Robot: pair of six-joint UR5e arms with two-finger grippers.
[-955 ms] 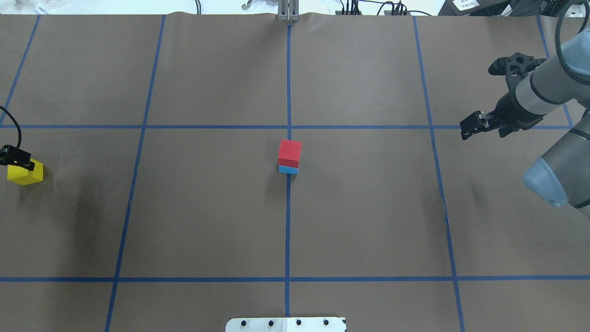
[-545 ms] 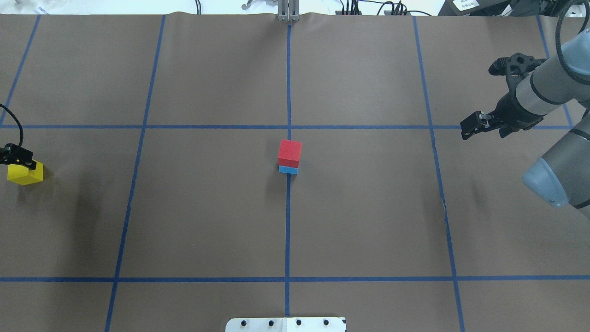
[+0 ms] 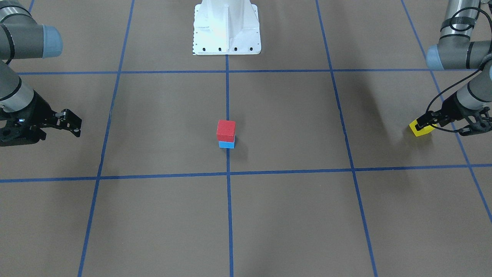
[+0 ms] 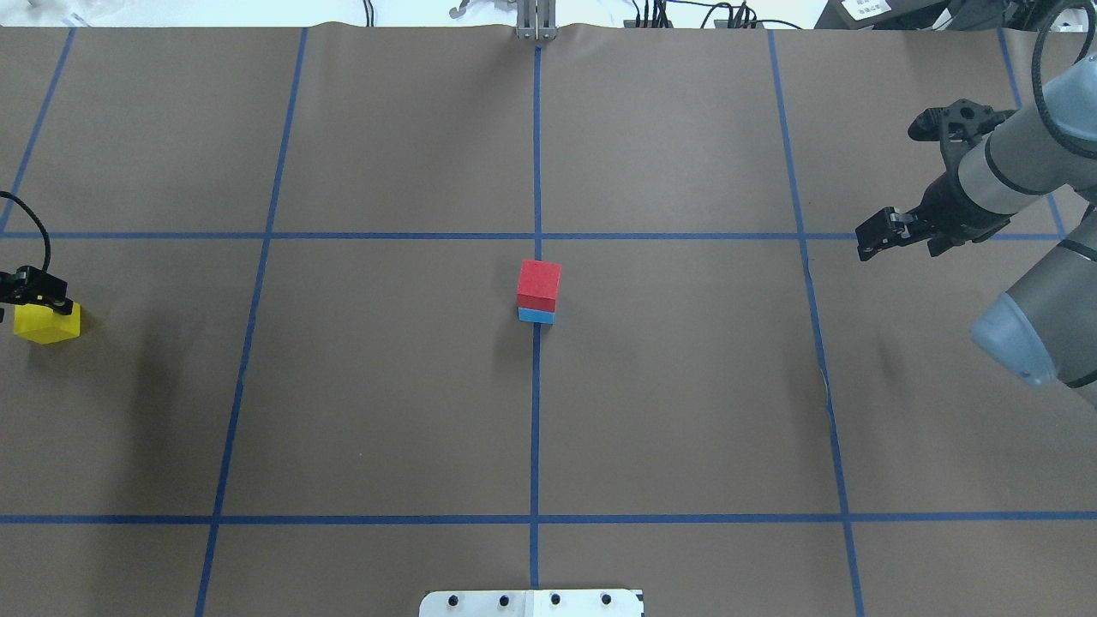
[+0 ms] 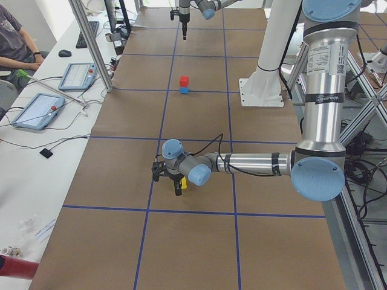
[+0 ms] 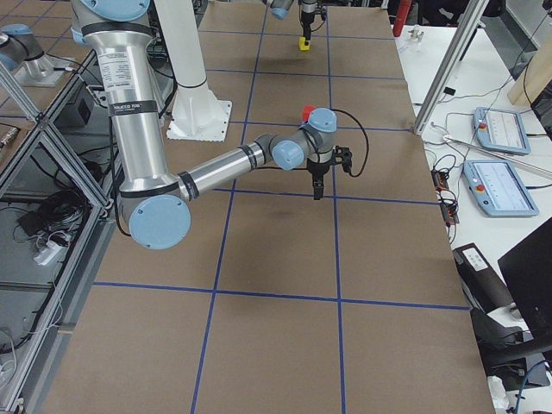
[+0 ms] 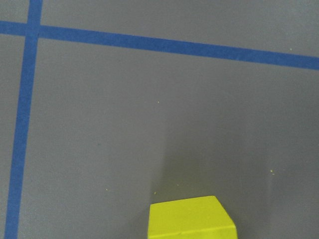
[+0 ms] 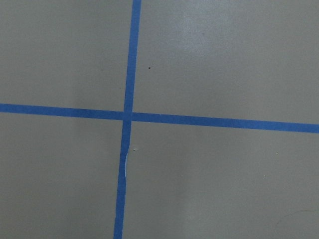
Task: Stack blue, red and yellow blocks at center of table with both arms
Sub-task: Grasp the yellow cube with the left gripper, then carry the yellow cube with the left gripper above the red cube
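A red block (image 4: 539, 284) sits on a blue block (image 4: 536, 316) at the table's centre, also in the front view (image 3: 225, 130). A yellow block (image 4: 47, 326) lies on the table at the far left edge, also in the front view (image 3: 421, 130) and at the bottom of the left wrist view (image 7: 192, 219). My left gripper (image 4: 47, 300) hangs just over the block's far side (image 3: 423, 125), looks open, and holds nothing. My right gripper (image 4: 870, 242) hovers far to the right, open and empty (image 3: 75, 125).
Blue tape lines (image 4: 536, 411) divide the brown table into a grid. The white robot base plate (image 3: 226, 34) stands at my near edge. A bench with tablets (image 5: 36, 109) and a seated person runs along the far side.
My left gripper has shifted slightly right and away from me over the yellow block. The block, the stack and the right arm have not moved.
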